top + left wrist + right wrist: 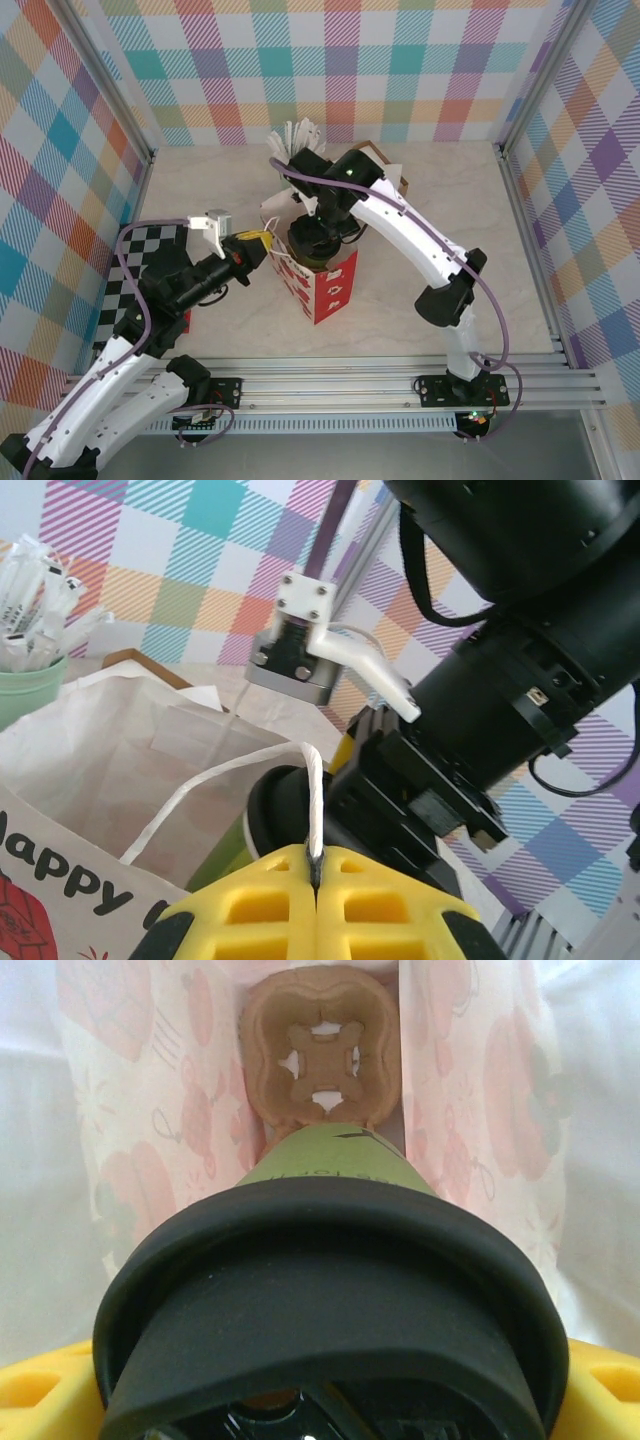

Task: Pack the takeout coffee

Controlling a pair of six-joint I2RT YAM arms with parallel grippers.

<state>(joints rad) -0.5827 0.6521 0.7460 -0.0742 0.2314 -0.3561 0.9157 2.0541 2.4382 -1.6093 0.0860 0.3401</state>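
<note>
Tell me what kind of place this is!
Probably a robot practice booth, not a real café: checkered walls, a metal frame, and two robot arms holding a takeout coffee in a paper bag.

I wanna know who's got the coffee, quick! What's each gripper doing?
Left gripper: shut, pinching the white string handle of the bag.
Right gripper: closed on the takeout coffee.

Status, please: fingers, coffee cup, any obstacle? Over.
Left fingers shut on white twine handle of printed paper bag. Right fingers hold dark green paper cup with black plastic lid inside bag. Brown cardboard carrier below; path looks clear.
</note>
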